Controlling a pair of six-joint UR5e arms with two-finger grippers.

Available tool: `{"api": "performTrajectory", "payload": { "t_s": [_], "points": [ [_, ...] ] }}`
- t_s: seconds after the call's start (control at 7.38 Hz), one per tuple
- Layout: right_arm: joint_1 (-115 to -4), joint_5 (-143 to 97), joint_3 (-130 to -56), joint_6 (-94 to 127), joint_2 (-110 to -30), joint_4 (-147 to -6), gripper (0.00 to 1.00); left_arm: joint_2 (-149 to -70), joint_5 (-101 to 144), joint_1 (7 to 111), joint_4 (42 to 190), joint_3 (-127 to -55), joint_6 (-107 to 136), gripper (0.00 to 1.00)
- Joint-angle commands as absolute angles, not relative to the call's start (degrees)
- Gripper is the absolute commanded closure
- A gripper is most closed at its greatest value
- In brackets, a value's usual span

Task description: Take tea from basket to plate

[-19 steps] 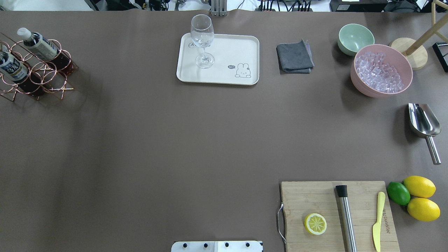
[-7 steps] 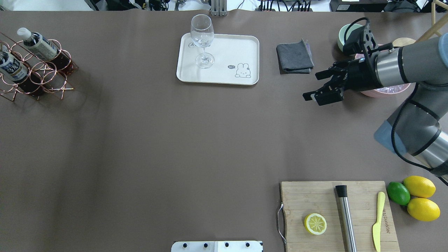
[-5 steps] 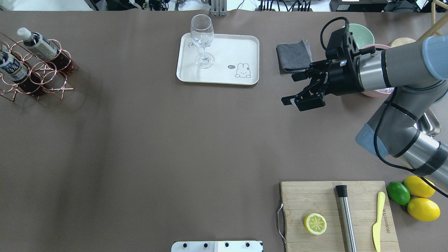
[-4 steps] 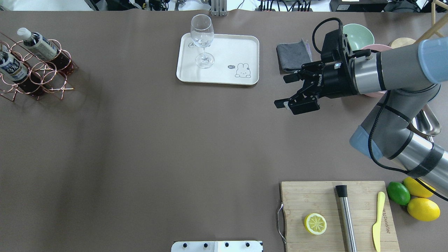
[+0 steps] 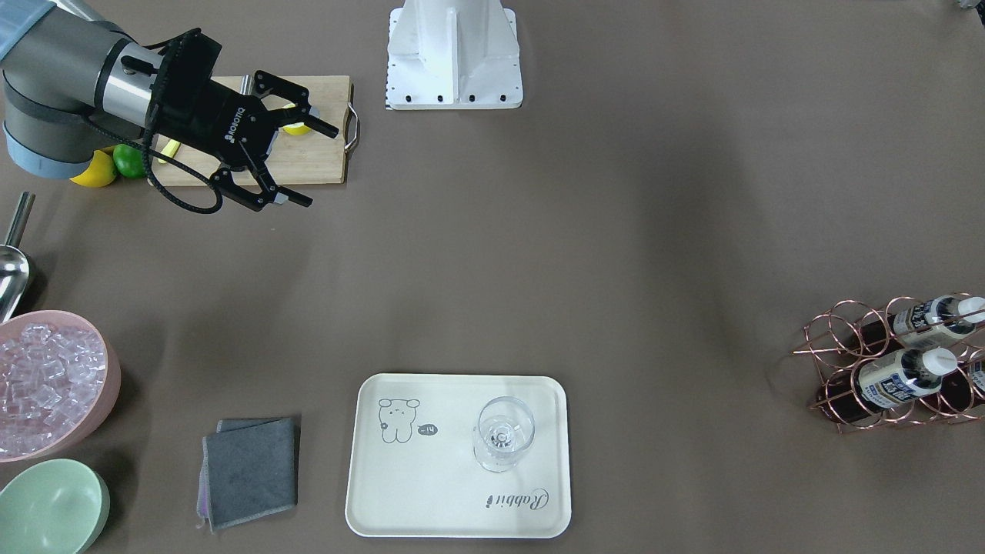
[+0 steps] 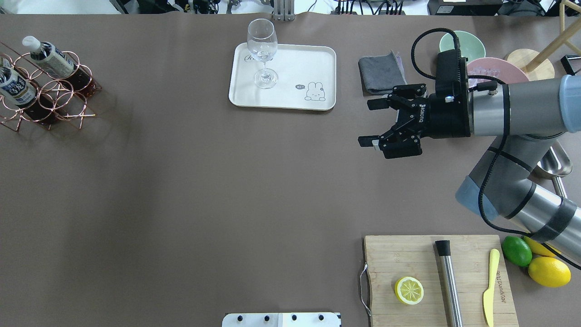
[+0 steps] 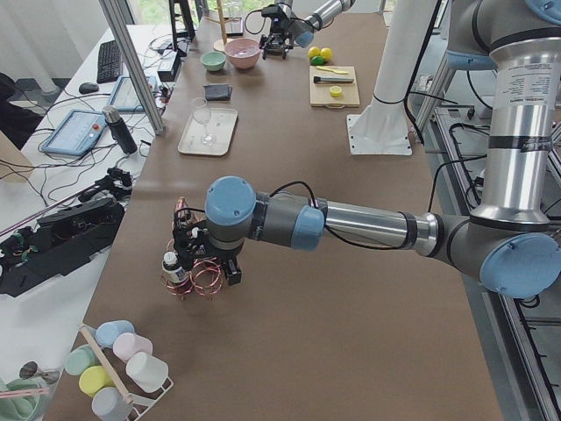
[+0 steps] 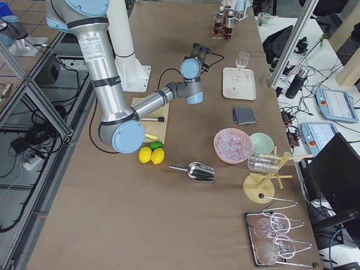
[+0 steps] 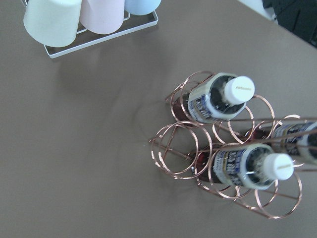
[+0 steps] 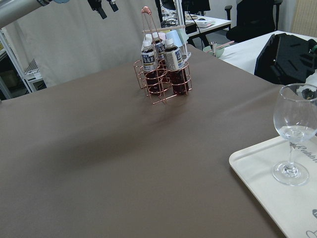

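Three tea bottles stand in the copper wire basket at the table's far left; two show in the overhead view. The left wrist view looks down on their white caps and the basket. My left gripper hangs above the basket, and in the right wrist view its fingertips stand apart. The cream plate lies at the back middle, with a stemmed glass on it. My right gripper is open and empty, right of the plate.
A grey cloth, a green bowl and a pink bowl of ice lie right of the plate. A cutting board with a lemon half, a metal rod and a knife is front right. A cup rack stands beyond the basket.
My right arm has come into the overhead view from the right and moved left past the cloth, its gripper open throughout. Basket, bottles, plate and glass have not moved.
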State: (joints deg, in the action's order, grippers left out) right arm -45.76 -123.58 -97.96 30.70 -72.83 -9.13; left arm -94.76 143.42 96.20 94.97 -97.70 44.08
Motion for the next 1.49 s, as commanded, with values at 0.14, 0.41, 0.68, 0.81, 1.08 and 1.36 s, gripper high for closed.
{"api": "performTrajectory", "payload": {
  "t_s": [0.14,0.41,0.68,0.81,1.08,1.36],
  "points": [
    [-41.84,-118.65,-95.72,29.18,-73.3,-0.36,0.0,-100.72,137.94,92.4,104.53,-94.84,79.86,0.02],
    [-41.57,-119.0,-95.71,29.27,-72.77,-0.88,0.0,-102.12,131.42,86.33,111.61,-94.39,103.0,0.02],
    [-41.22,-119.61,-96.06,29.88,-73.65,-1.05,0.0,-103.09,131.31,85.25,111.53,-93.96,108.01,0.02],
    [-41.05,-119.53,-95.72,30.4,-72.7,-1.75,0.0,-104.05,131.22,85.25,111.53,-92.91,110.11,0.02],
    [-40.96,-118.92,-95.54,30.32,-70.85,-4.83,0.0,-105.99,129.12,85.08,112.41,-89.92,114.68,0.02],
    [-41.04,-119.35,-95.71,30.32,-71.8,-4.49,0.0,-106.0,129.11,83.6,112.67,-89.47,117.41,0.02]
  ]
}}
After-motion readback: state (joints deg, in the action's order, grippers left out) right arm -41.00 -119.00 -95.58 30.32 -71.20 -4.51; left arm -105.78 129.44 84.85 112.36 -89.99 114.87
